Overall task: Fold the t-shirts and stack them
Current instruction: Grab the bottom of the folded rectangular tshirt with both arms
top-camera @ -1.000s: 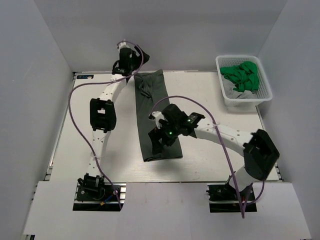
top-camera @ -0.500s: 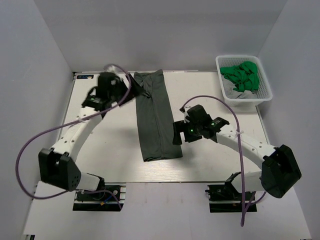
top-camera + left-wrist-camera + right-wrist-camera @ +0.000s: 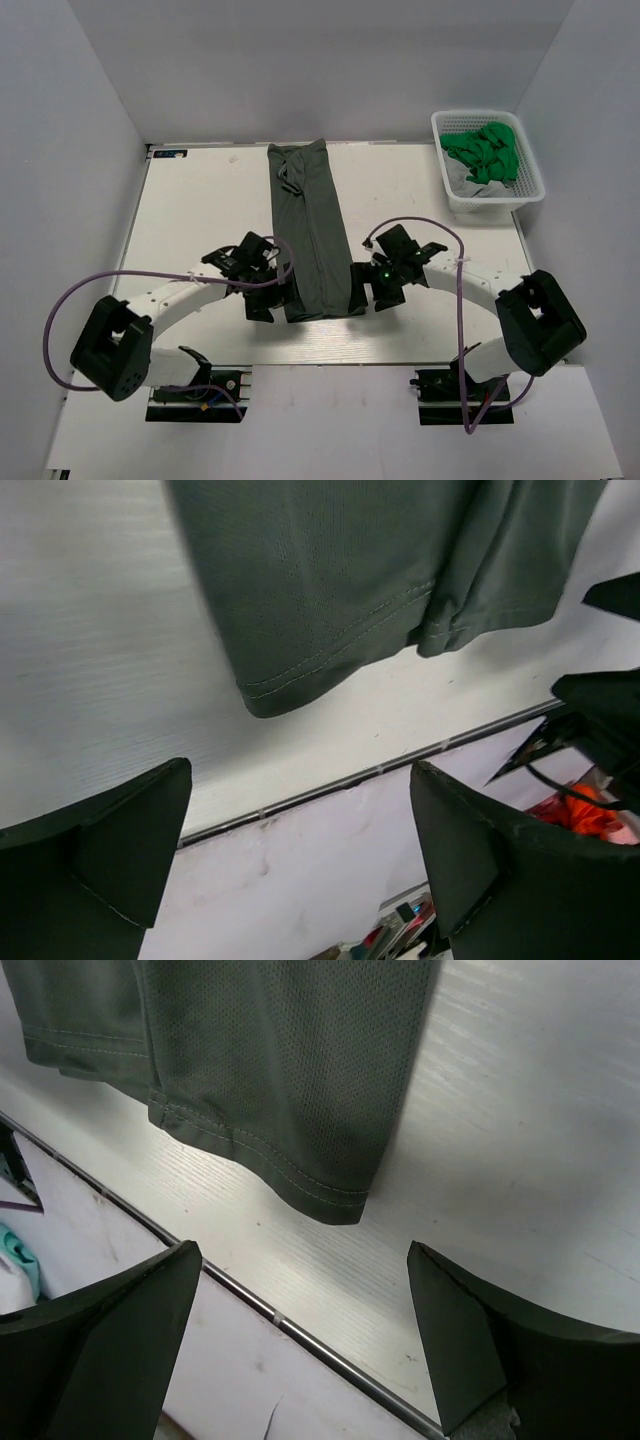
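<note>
1. Charcoal grey t-shirt [image 3: 310,235]: lies flat on the white table [image 3: 200,210], folded into a long narrow strip that runs from the far edge down the middle towards the near edge. Collar end is far and the stitched hem is near. The hem stops short of the table's near edge.
2. Same t-shirt, left wrist view [image 3: 340,570]: near left corner of the hem is rounded, with a second folded layer showing to its right.
3. Same t-shirt, right wrist view [image 3: 270,1060]: near right corner of the hem, a double line of stitching, and a folded layer to its left.
4. Green t-shirts [image 3: 485,150]: crumpled together in the white lattice basket [image 3: 490,200], which stands at the far right corner of the table, well apart from both arms.
5. Left gripper [image 3: 270,300]: just beside the near left corner of the grey t-shirt. Its fingers are spread wide and hold nothing. In its own wrist view [image 3: 300,810] both fingers stand clear of the cloth, over bare table.
6. Right gripper [image 3: 370,295]: just beside the near right corner of the grey t-shirt. Its fingers are likewise spread wide and empty. In its own wrist view [image 3: 300,1300] the hem corner lies beyond the gap between them, untouched.
</note>
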`<state>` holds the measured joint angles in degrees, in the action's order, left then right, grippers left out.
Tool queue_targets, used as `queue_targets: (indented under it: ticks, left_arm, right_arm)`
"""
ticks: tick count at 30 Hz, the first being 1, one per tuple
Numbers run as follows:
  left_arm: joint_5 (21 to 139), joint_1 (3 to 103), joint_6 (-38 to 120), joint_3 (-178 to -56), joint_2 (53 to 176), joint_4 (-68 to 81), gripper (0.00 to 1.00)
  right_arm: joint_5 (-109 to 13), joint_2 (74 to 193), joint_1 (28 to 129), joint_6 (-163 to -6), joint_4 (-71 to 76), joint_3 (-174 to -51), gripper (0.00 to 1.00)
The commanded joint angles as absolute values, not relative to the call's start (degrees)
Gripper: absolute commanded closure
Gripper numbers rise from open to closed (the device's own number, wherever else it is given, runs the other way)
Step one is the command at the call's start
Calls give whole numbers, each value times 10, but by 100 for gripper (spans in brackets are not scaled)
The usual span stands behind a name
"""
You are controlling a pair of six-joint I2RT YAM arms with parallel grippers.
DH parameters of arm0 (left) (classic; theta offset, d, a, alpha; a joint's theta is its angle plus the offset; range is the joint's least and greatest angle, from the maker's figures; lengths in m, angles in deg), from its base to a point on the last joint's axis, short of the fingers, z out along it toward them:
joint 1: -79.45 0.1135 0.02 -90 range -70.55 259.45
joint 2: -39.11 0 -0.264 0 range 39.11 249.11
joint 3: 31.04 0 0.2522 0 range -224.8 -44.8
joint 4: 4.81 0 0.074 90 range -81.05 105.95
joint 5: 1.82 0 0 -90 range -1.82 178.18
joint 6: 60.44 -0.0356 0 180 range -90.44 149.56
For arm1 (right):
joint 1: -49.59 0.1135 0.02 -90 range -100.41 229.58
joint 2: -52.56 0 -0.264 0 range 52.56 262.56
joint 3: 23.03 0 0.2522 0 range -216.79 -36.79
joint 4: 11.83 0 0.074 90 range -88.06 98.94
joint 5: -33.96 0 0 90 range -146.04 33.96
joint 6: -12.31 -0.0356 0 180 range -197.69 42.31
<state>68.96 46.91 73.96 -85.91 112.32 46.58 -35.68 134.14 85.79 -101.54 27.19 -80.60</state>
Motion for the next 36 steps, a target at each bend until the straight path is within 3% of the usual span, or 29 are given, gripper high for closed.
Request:
queue_targets:
  ticks: [1,7,15,16,20,23,32,33,35,36]
  left_arm:
    - [689,444,730,-866,1150,436,0]
    - [775,409,717,-889,1209,473,0]
    - [826,397,693,-914,1269,452,18]
    - [826,397,693,-914,1274,452,24]
    - [826,391,688,-914,1281,452,36]
    - [831,385,688,-903,1274,445,39]
    - [809,373,688,-898,1280,434,62]
    - [809,368,693,-898,1280,434,73]
    - [809,368,699,-904,1280,434,85]
    - [809,363,699,-909,1280,442,98]
  right_arm:
    - [-328,1353,853,-1027,254,-817,10]
    - [-320,1382,850,-1037,240,-821,10]
    - [-320,1420,848,-1034,247,-841,10]
    - [-332,1422,847,-1035,250,-844,10]
    - [-331,1441,845,-1021,261,-863,17]
    - [-321,1463,843,-1013,268,-871,21]
    - [-284,1485,847,-1018,270,-867,54]
    - [-280,1485,848,-1018,268,-863,58]
    - [-274,1484,848,-1021,267,-861,71]
    - [-272,1483,849,-1021,270,-861,83]
